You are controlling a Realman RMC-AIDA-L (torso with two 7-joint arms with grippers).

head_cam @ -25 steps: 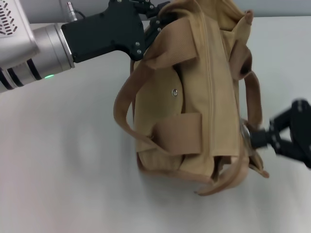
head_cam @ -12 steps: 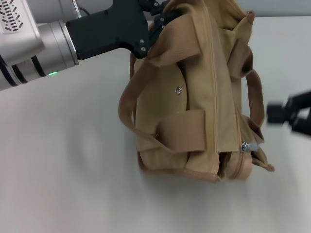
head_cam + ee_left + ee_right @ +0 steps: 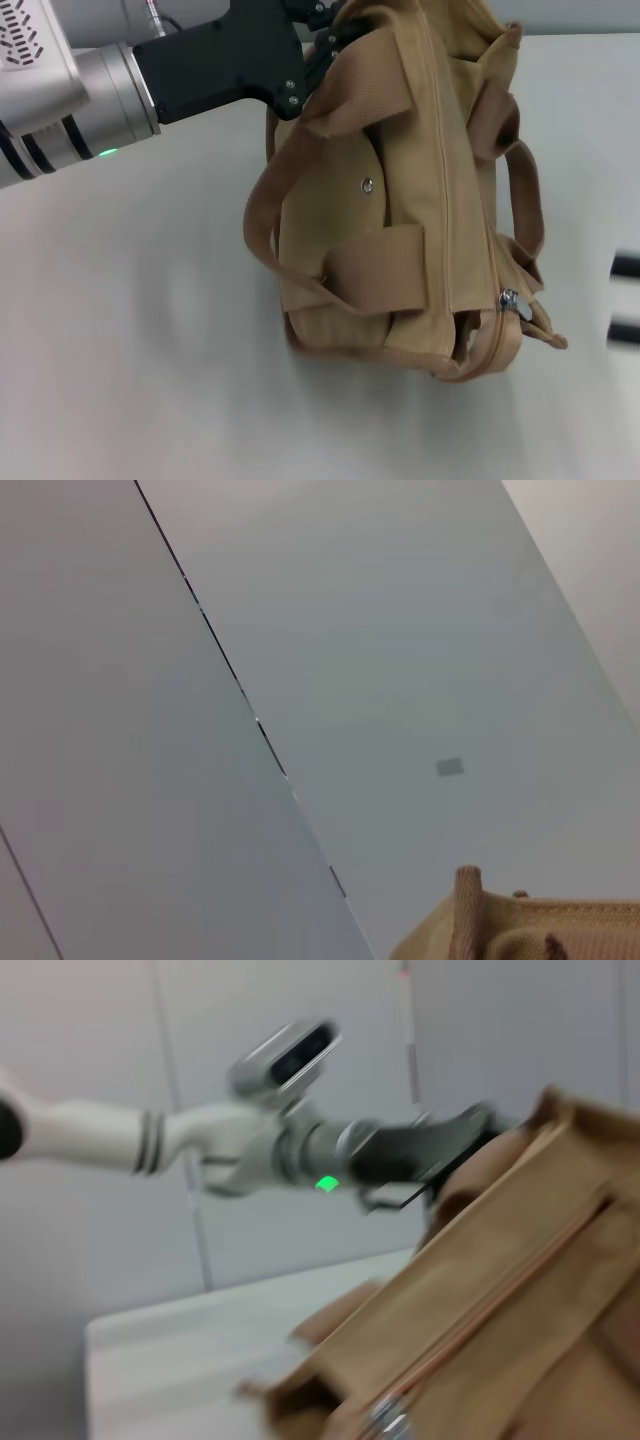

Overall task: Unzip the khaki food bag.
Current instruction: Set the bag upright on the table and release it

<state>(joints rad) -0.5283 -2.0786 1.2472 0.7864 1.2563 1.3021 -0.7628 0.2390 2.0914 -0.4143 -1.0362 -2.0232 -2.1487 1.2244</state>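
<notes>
One khaki food bag (image 3: 420, 190) with two handles hangs over the table (image 3: 130, 350). Left tool (image 3: 322, 30) grips its far end; right tool (image 3: 625, 300), far right, state indiscernible.

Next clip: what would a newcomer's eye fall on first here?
The khaki food bag hangs tipped over the middle of the white table with its zipper pull at the near end. The left gripper is at the bag's far top corner; the right gripper is a blur at the right edge.

Khaki food bag (image 3: 420, 200) – matt woven cloth w/ shiny metal snap (image 3: 368, 185).
</notes>
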